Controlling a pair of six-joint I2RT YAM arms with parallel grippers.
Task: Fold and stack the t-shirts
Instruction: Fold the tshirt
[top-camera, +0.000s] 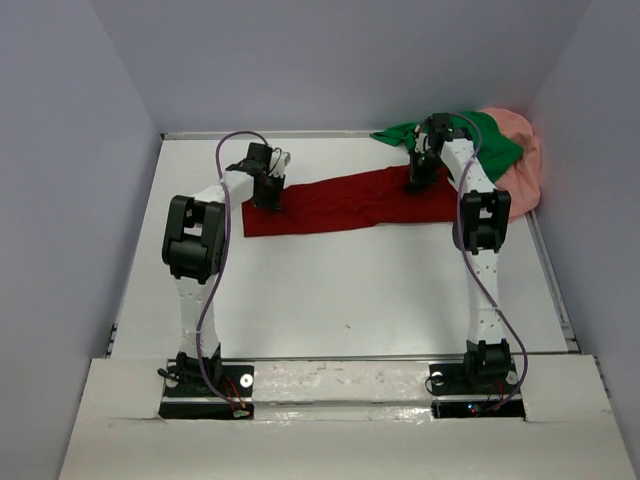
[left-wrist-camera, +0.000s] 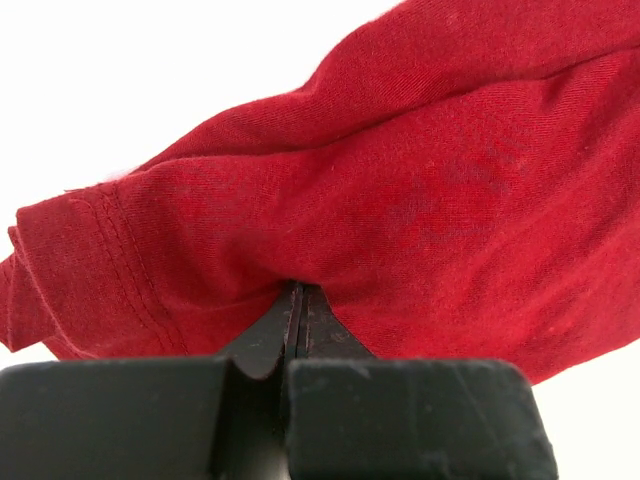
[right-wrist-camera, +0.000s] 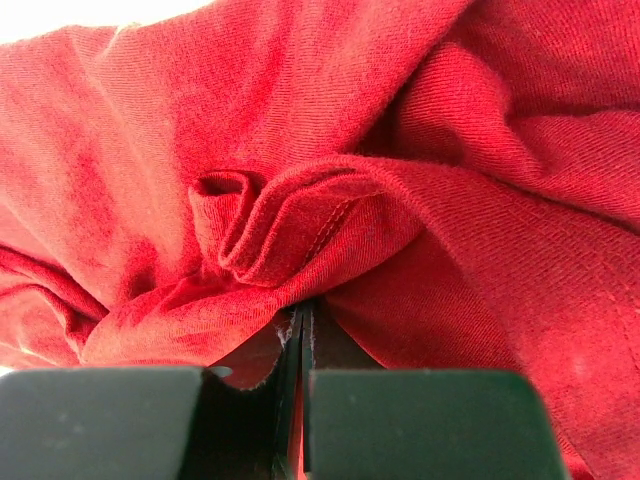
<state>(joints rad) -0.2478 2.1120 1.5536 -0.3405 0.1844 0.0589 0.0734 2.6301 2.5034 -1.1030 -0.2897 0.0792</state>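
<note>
Clamps long, creased red shirt (top-camera: 345, 203) in left gripper (top-camera: 268, 200), right gripper (top-camera: 417, 183); green shirt (top-camera: 503, 147), pink shirt (top-camera: 526, 175) crumpled beyond.

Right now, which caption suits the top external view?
Left gripper and right gripper hold the red t-shirt; green t-shirt, pink t-shirt heaped behind.

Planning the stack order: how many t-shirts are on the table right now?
3. The red shirt lies stretched across the middle; the green shirt and pink shirt are bunched together at the far right corner. Others could be hidden under that heap.
</note>
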